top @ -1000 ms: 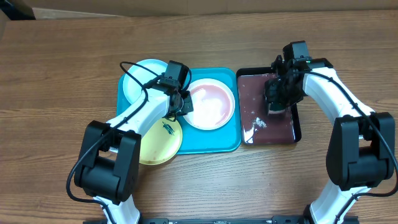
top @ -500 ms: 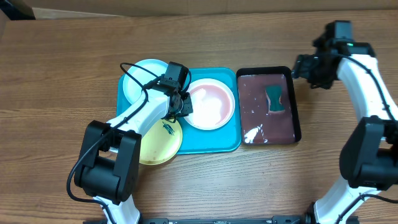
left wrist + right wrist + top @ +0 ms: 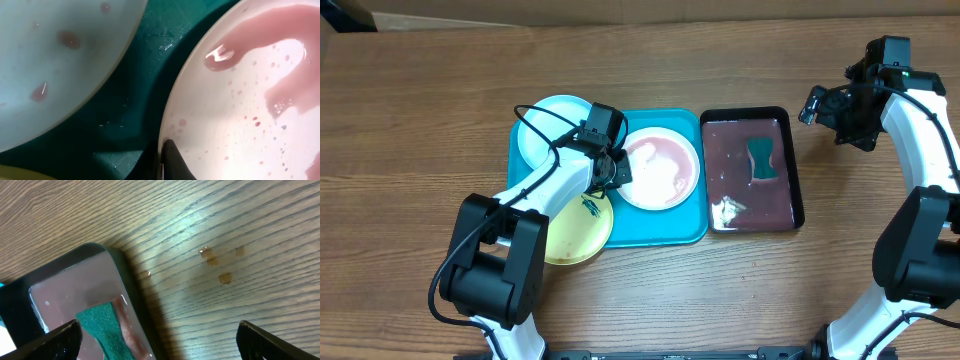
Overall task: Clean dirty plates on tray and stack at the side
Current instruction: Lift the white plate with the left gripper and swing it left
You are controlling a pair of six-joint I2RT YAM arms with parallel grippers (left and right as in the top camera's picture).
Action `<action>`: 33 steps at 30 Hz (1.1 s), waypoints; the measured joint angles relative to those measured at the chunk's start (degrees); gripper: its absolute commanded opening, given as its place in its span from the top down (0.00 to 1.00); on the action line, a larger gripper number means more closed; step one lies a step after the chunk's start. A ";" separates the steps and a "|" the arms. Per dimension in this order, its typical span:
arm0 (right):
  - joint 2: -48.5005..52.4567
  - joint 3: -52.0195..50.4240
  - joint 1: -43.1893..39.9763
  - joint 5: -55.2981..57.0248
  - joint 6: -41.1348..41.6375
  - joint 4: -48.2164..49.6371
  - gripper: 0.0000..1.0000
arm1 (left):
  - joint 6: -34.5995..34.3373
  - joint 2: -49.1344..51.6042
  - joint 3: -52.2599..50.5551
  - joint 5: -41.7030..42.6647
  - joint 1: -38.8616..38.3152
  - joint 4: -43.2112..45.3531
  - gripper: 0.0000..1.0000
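The turquoise tray (image 3: pixel 665 228) holds the white plate (image 3: pixel 660 170), which is wet with pink liquid. The pale blue plate (image 3: pixel 545 125) overlaps the tray's back left corner. The yellow-green plate (image 3: pixel 575 228) with a dark smudge overlaps its front left corner. My left gripper (image 3: pixel 616 172) is shut on the white plate's left rim. In the left wrist view one finger (image 3: pixel 172 162) lies on the white plate (image 3: pixel 240 100), with the blue plate (image 3: pixel 60 65) and tray floor (image 3: pixel 135 100) beside it. My right gripper (image 3: pixel 832 115) is open and empty, right of the black tray; its fingers (image 3: pixel 160 345) are spread wide.
A black tray (image 3: pixel 750 200) with reddish liquid and a green sponge (image 3: pixel 761 160) stands right of the turquoise tray. It also shows in the right wrist view (image 3: pixel 117 265) with the sponge (image 3: pixel 105 325). A few brown drops (image 3: pixel 215 262) lie on the wooden table.
My right gripper let go of the sponge in the black tray, rose and moved right, off the tray. The left gripper stayed at the white plate's rim.
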 measured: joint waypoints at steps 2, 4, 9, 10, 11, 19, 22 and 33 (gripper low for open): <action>0.00 -0.02 0.00 -0.02 0.00 -0.02 0.00 | 0.35 0.00 0.85 0.00 0.00 -1.60 0.96; 0.00 -0.02 0.00 0.00 0.04 -0.04 0.00 | 1.16 0.00 2.34 -0.11 0.02 -3.96 0.96; 0.00 -0.07 0.00 -0.02 0.04 -0.02 0.00 | 4.00 0.00 7.63 -1.55 0.02 -8.24 0.96; 0.00 -0.07 0.00 -0.02 0.02 -0.02 0.00 | 4.39 0.00 8.39 -1.81 0.02 -8.50 0.96; 0.00 -0.07 0.02 0.00 0.04 -0.02 0.00 | 4.90 0.00 9.35 -2.10 0.02 -8.96 0.96; -0.02 -0.07 0.00 0.02 0.04 -0.04 0.00 | 7.21 0.04 14.60 -3.32 0.04 -11.30 0.96; -0.02 -0.07 0.00 0.00 0.02 0.00 0.00 | 7.61 0.04 15.82 -3.34 0.04 -11.47 0.96; 0.00 -0.07 0.02 0.00 0.04 0.00 0.00 | 8.66 0.07 20.33 -3.56 0.00 -12.02 0.96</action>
